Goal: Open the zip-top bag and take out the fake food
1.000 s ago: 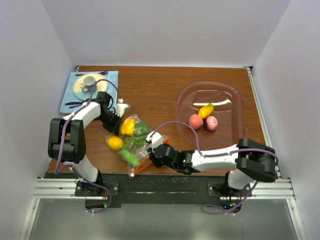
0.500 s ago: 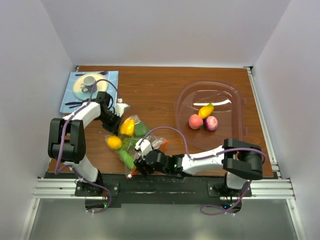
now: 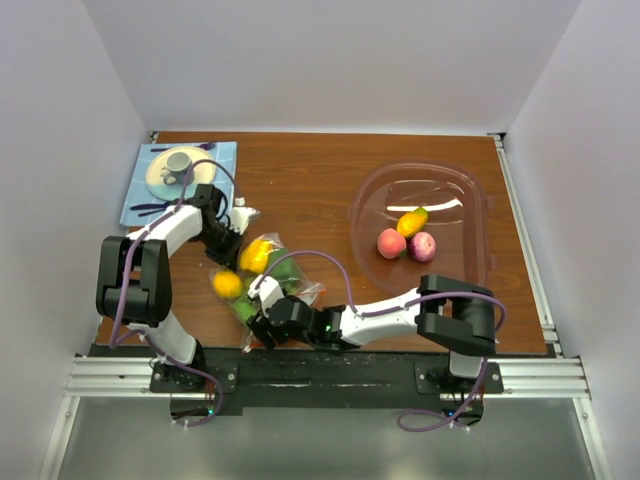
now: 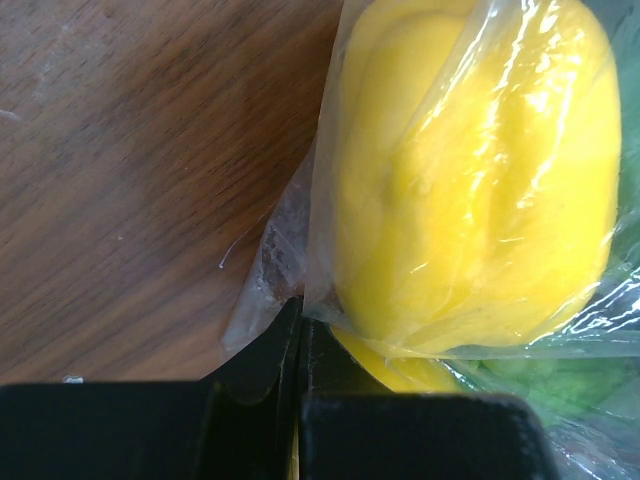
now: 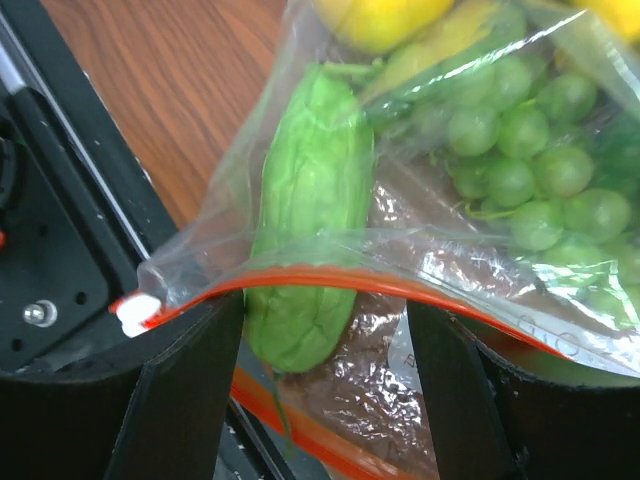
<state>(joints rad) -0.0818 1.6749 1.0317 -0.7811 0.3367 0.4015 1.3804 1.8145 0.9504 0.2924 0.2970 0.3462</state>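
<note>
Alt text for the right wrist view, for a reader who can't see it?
Close view of a clear zip-top bag whose orange-red zip strip spans the open right gripper, white slider at left. Inside lie a long green vegetable, green grapes and yellow fruit, over a wooden table.

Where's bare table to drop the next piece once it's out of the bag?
Widest bare table: the far middle, between the blue placemat and the clear tub. The tub's far end is also free. It is crowded at the near-left, around the zip-top bag.
</note>
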